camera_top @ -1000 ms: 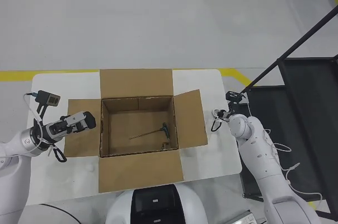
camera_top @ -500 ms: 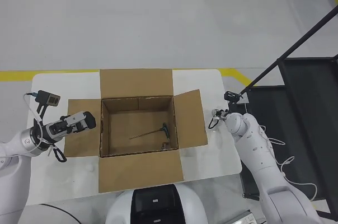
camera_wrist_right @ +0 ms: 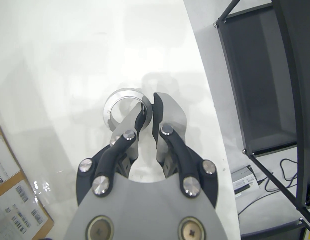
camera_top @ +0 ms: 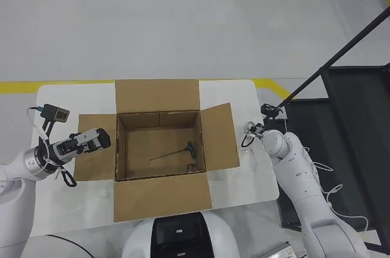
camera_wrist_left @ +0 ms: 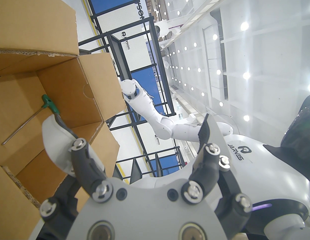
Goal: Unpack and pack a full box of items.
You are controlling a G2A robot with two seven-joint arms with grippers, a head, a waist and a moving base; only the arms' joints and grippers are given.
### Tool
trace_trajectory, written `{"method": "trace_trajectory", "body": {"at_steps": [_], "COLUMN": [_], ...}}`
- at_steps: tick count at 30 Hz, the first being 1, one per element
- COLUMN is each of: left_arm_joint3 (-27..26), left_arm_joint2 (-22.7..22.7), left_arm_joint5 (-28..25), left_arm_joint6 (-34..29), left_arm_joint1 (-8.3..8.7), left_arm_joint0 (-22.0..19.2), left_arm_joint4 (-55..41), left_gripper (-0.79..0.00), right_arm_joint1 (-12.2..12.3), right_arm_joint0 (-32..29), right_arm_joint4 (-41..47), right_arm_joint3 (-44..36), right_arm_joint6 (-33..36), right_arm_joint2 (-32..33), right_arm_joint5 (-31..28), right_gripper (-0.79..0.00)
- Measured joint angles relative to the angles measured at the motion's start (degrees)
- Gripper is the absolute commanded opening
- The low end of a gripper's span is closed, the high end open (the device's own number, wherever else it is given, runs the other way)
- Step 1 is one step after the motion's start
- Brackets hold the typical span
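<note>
Your right gripper (camera_wrist_right: 148, 106) was pinched on the wall of the metal ring (camera_wrist_right: 122, 93), one finger inside and one outside, low at the table (camera_top: 253, 174) just right of the box (camera_top: 159, 119); inside the box the hex key (camera_top: 172, 153) lay flat, shaft running left to right, green handle toward the right wall; your left gripper (camera_top: 103, 138) hung with jaws spread wide over the box's left flap; I judge the free arm faced the shaft tip, not the handle.
</note>
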Motion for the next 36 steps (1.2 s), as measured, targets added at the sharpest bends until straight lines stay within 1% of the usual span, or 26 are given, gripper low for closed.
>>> {"method": "trace_trajectory", "body": {"at_steps": [4,8,11,14,17,19,22,25,29,35,36], "left_arm_joint3": [0.0,0.0,0.0,0.0,0.0,0.0,0.0,0.0,0.0,0.0,0.0], "left_arm_joint2": [0.0,0.0,0.0,0.0,0.0,0.0,0.0,0.0,0.0,0.0,0.0], "left_arm_joint5": [0.0,0.0,0.0,0.0,0.0,0.0,0.0,0.0,0.0,0.0,0.0], "left_arm_joint6": [0.0,0.0,0.0,0.0,0.0,0.0,0.0,0.0,0.0,0.0,0.0], "left_arm_joint1": [0.0,0.0,0.0,0.0,0.0,0.0,0.0,0.0,0.0,0.0,0.0], "left_arm_joint0": [0.0,0.0,0.0,0.0,0.0,0.0,0.0,0.0,0.0,0.0,0.0], "left_arm_joint4": [0.0,0.0,0.0,0.0,0.0,0.0,0.0,0.0,0.0,0.0,0.0], "left_gripper": [0.0,0.0,0.0,0.0,0.0,0.0,0.0,0.0,0.0,0.0,0.0], "right_arm_joint1": [1.0,1.7,2.0,2.1,2.2,2.3,2.0,1.4,0.1,-2.2,-2.6], "right_arm_joint0": [-7.8,-18.1,-24.5,-29.5,-32.2,-32.3,-30.4,-27.3,-21.9,-14.2,-13.3], "right_arm_joint4": [-0.4,-0.8,-0.8,-2.2,-5.4,-8.8,-14.7,-20.1,-26.8,-30.1,-30.4], "right_arm_joint3": [-13.8,-32.5,-44.5,-54.1,-60.5,-62.3,-62.0,-58.9,-53.0,-44.0,-43.1], "right_arm_joint6": [-0.9,-1.8,-2.6,-3.0,-2.0,-1.3,-0.6,-0.7,0.1,2.4,2.7], "right_arm_joint2": [4.4,8.9,10.8,10.6,8.0,5.2,-1.5,-9.1,-19.2,-28.9,-30.1], "right_arm_joint5": [-0.4,-2.3,-4.7,-8.2,-11.1,-11.9,-12.0,-10.3,-6.4,-0.1,0.4], "right_gripper": [-0.785,-0.785,-0.785,-0.785,-0.785,-0.785,-0.785,-0.785,-0.785,-0.785,-0.77]}}
